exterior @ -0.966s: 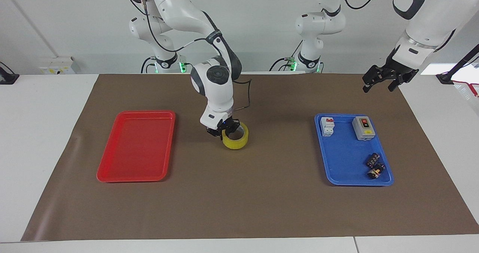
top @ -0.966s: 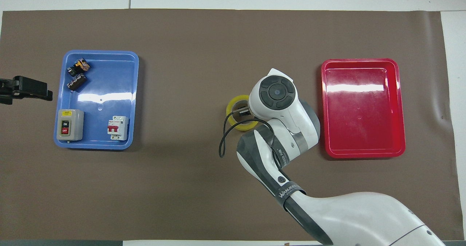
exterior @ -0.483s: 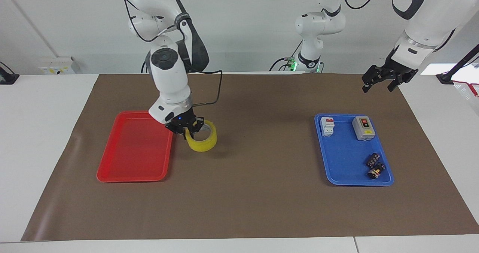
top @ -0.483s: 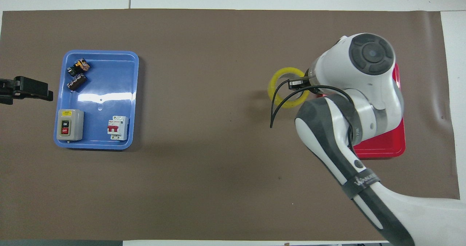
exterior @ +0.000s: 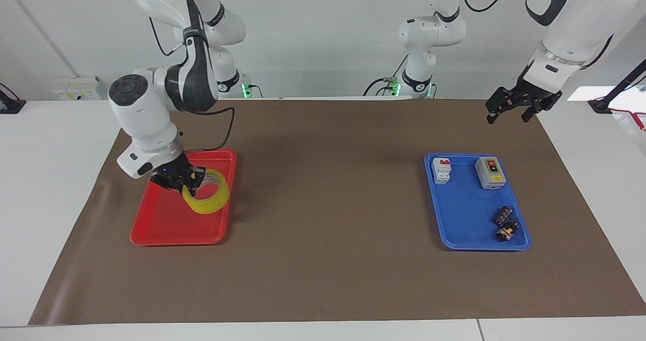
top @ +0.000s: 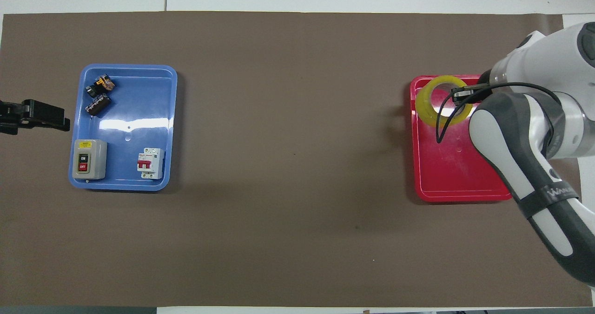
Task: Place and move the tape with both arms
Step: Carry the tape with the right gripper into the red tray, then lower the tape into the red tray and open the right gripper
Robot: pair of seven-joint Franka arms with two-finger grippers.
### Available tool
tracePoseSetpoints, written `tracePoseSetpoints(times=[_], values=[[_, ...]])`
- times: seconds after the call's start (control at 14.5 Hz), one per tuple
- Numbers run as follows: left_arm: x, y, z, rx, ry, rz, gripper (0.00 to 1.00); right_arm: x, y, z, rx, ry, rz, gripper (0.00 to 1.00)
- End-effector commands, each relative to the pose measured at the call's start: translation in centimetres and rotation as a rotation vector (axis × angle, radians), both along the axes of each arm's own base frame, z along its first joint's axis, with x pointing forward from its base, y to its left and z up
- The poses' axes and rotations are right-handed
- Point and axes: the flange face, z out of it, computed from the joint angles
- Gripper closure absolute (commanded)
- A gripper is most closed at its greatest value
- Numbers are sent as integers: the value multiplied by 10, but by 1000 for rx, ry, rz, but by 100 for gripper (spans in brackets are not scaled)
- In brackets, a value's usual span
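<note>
Yellow tape (exterior: 206,199) is gripped by the clenched right hand (exterior: 187,178) over the red tray (exterior: 151,225), near its edge. If released tilted, it could roll out. The left hand (exterior: 512,104) is held released, waiting.

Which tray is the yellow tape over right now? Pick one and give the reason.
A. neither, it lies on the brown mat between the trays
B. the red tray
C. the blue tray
B. The tape hangs tilted in the right pincer, shut on its rim, over the red tray; the blue tray holds only electrical parts.
</note>
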Motion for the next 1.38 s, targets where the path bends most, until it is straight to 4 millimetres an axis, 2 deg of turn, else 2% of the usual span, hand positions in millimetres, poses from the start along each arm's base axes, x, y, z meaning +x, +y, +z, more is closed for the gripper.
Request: tracePoseSetpoints(times=[0.0, 0.21, 0.34, 0.62, 1.31], values=[[-9, -2, 5, 22, 7, -16, 0, -17, -27, -15, 6, -13, 51, 100], [-8, -1, 5, 22, -2, -16, 0, -29, -61, -39, 0, -12, 78, 100], [-8, 2, 5, 22, -2, -9, 0, -36, -57, -52, 11, -2, 69, 100], [-7, 4, 5, 22, -2, -4, 0, -42, -49, -58, 42, 4, 64, 100], [-7, 5, 5, 22, -2, -3, 0, -51, -50, -72, 31, -32, 77, 100]])
